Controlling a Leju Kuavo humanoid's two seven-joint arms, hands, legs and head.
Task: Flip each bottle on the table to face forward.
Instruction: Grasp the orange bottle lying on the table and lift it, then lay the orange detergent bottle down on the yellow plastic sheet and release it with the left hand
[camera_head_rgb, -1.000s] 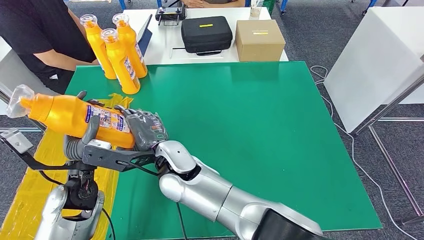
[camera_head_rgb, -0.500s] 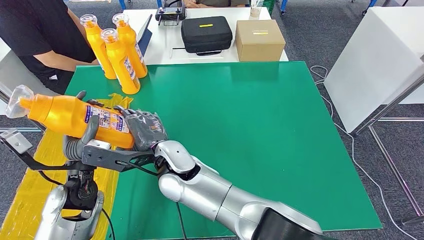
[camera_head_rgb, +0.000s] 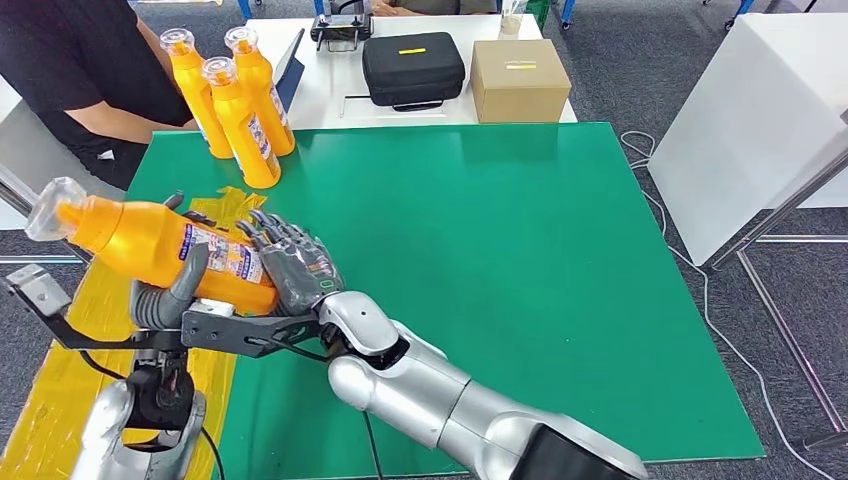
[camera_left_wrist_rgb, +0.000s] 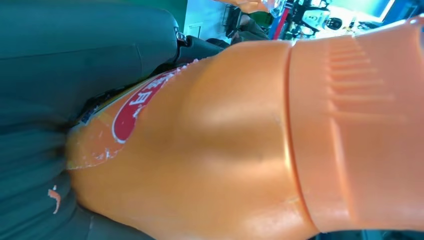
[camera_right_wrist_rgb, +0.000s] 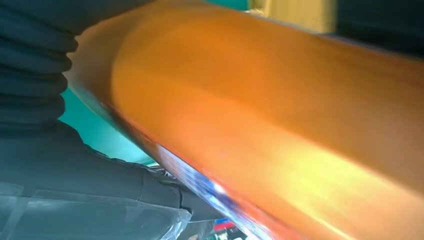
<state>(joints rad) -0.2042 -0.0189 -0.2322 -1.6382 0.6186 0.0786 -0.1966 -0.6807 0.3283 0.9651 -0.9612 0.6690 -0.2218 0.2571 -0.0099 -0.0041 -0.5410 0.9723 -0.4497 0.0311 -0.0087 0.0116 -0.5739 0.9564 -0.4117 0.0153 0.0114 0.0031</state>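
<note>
Orange bottle (camera_head_rgb: 150, 245) off table's left edge: left hand (camera_head_rgb: 165, 290) grips; right hand (camera_head_rgb: 290, 262) fingers spread against base. Rotate slowly, label outward.

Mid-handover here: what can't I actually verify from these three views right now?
- Held bottle: its base is hidden behind the right hand in the head view.
- Left hand: the fingers behind the bottle are hidden by it.
- Bottle label: too small in the head view, blurred in the right wrist view.
- Three standing bottles: label print too small to read.
- Person: cut off by the frame edge.
</note>
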